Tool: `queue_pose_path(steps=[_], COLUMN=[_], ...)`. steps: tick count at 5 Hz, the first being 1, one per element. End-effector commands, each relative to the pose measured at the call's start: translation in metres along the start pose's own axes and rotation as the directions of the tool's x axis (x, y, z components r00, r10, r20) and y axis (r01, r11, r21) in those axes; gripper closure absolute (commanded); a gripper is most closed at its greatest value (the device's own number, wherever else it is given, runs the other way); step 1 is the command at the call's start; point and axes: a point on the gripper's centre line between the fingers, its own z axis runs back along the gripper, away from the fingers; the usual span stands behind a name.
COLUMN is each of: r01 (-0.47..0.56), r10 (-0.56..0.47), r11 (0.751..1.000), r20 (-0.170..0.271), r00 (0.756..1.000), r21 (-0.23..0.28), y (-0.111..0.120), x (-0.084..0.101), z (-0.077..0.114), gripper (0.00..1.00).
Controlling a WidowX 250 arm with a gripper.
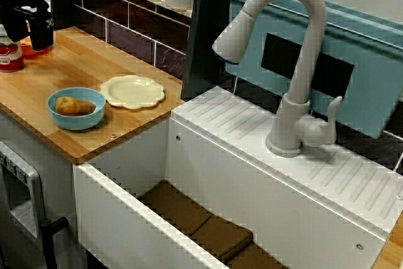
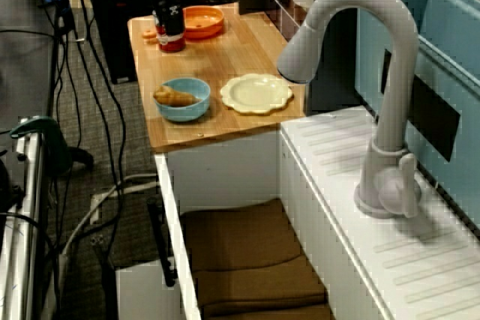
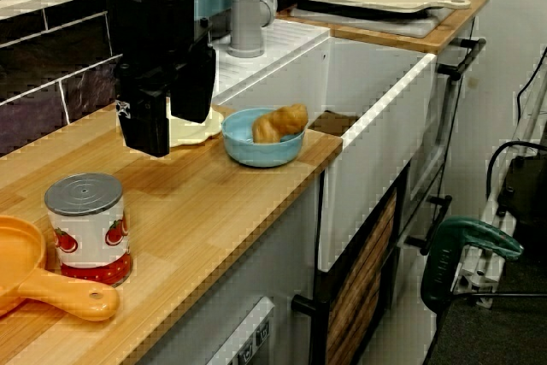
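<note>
In the view along the worktop, the jaws hang spread above the wooden worktop [image 3: 201, 211], their two black fingers [image 3: 145, 126] apart with a gap between them. Nothing is held in that gap, and the tips touch neither the wood nor any object. How wide the gap is cannot be judged well, since one finger partly covers the other from this angle. The tomato can [image 3: 88, 226] is the nearest thing. It stands upright on the wood just beside the jaws on the camera's side, clear of them, and touches the orange pan [image 3: 38, 279], whose handle lies in front of it. In the view from high over the tap, the jaws line up directly over the can, so the space between them cannot be seen there. On the far side of the jaws lies the cream plate [image 1: 132, 91], and just beside it is the blue bowl [image 3: 256, 153] with a pastry [image 3: 278, 121] in it. Beyond them the white sink [image 1: 208, 174] holds brown cloths [image 2: 247, 249] under the tap [image 1: 302, 48].
</note>
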Motion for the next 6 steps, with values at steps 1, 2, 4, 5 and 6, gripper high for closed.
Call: queue_pose_path(steps=[1,2,4,5,6], r01=[-0.030,-0.041,-0.038,-0.028,-0.016], r10=[0.027,0.039,0.036,0.025,0.014], r11=[0.999,0.999,0.999,0.998,0.997], r20=[0.066,0.072,0.075,0.052,0.032], r00=[0.997,0.997,0.997,0.998,0.999], r21=[0.036,0.026,0.029,0.056,0.077], y=[0.018,0.022,0.031,0.038,0.046], x=[-0.002,-0.003,-0.017,-0.022,-0.024], z=[0.023,0.027,0.032,0.029,0.027], gripper=[0.00,0.00,0.00,0.00,0.00])
